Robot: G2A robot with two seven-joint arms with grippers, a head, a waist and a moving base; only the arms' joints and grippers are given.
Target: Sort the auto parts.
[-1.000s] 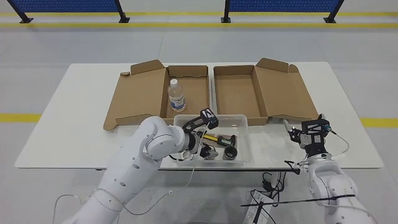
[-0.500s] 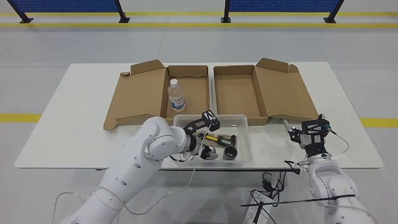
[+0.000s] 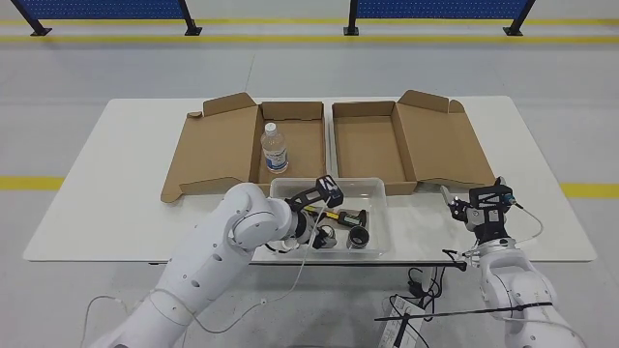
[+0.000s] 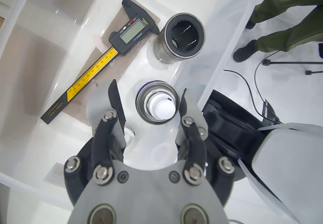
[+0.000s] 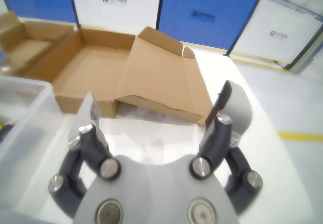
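- Left gripper [image 4: 149, 88] is down inside the bin [image 4: 227, 40]; its fingers are spread wide, one on either side of an upright spray can [image 4: 157, 106], not clamped on it
- Bearing [image 4: 180, 38] stands near the spray can; caliper [image 4: 111, 53] lies flat beside both on the bin floor
- Right gripper [image 5: 159, 90] hangs over the table [image 3: 135, 184], right of the bin; fingers wide apart, holding nothing
- Left box [image 3: 300, 145] and right box [image 3: 366, 150] sit open behind the bin; bottle [image 3: 275, 147] stands in the left box
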